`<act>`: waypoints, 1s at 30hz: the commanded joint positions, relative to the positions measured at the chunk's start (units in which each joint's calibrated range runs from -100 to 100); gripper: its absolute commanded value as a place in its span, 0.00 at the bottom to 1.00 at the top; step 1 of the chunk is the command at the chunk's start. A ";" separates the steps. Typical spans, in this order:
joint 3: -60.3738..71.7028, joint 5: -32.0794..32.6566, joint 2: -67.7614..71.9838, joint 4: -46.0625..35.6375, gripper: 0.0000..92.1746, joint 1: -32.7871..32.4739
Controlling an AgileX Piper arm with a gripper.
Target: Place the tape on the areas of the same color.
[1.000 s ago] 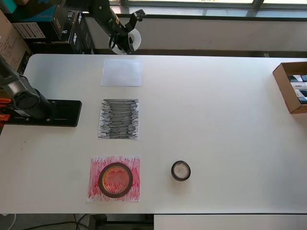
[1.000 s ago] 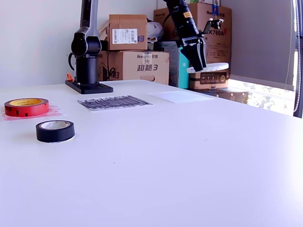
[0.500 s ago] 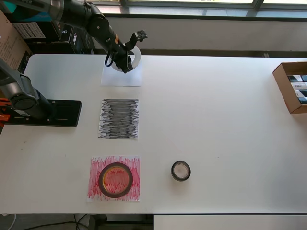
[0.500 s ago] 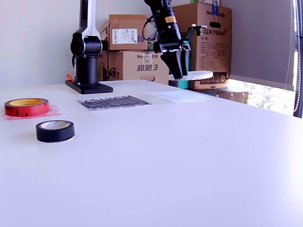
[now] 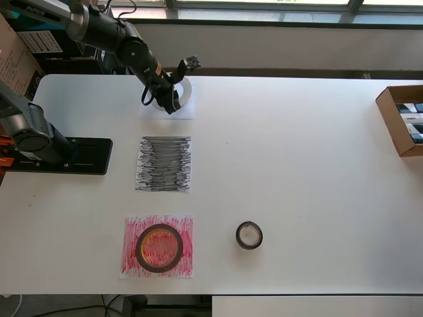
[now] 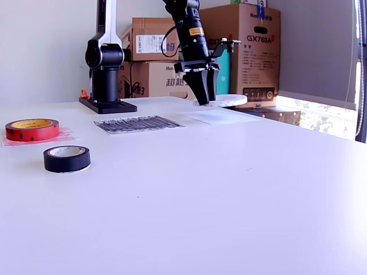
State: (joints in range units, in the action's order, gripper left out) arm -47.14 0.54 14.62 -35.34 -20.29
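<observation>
My gripper (image 5: 170, 104) (image 6: 205, 99) is shut on the rim of a white tape roll (image 5: 189, 91) (image 6: 228, 101). It holds the roll flat, just above the plain white sheet (image 5: 149, 112) (image 6: 221, 117). Whether the roll touches the sheet I cannot tell. A red tape roll (image 5: 159, 247) (image 6: 32, 129) lies on the red scribbled sheet (image 5: 182, 264) (image 6: 64, 137). The black scribbled sheet (image 5: 164, 164) (image 6: 137, 123) is bare. A black tape roll (image 5: 249, 235) (image 6: 67, 158) lies on the white table (image 5: 304, 165), to the right of the red sheet in the overhead view.
The arm's black base (image 5: 63, 156) (image 6: 106, 105) is fixed at the overhead view's left edge. An open cardboard box (image 5: 403, 119) sits at the table's right edge there. Stacked cartons (image 6: 160, 63) stand behind the table.
The gripper carried the white tape roll from beyond the table's far edge inward and down, so it now hangs low over the white sheet. The other rolls have not moved.
</observation>
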 commanded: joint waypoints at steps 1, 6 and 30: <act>-0.25 -0.12 -0.30 -0.52 0.00 0.47; -0.34 -0.12 -0.30 -0.52 0.00 0.47; -1.43 0.61 0.63 -0.43 0.00 -1.19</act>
State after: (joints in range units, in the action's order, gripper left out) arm -49.09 1.30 14.75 -35.39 -21.35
